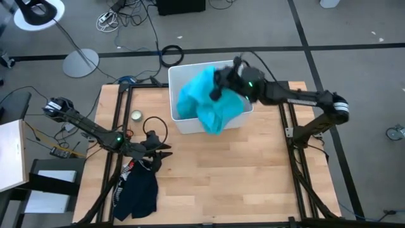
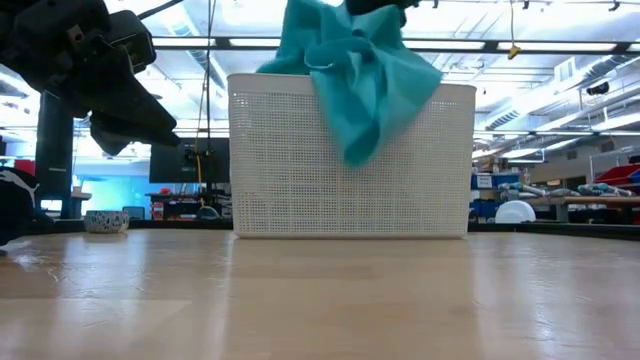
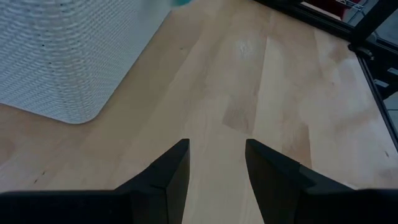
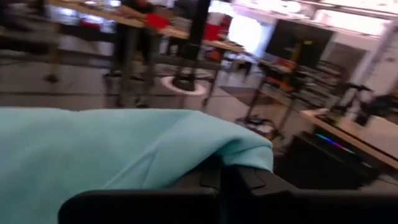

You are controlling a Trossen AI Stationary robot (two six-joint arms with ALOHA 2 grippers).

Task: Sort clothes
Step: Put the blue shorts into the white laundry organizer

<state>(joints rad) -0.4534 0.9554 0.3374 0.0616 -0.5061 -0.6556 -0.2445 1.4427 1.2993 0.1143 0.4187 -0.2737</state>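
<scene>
White mesh bin [image 1: 183, 120] at table [image 1: 240, 171] rear centre; small bowl [image 1: 136, 115] near left edge.

From my station: grey floor [image 1: 266, 25] crossed by dark seams, loose cables [image 1: 126, 16], round lamp base [image 1: 80, 62]. Beyond the wooden table [image 1: 240, 171]: ceiling strip lights [image 2: 540, 45], workbenches [image 2: 585, 205], dark monitor [image 4: 305, 43].
</scene>
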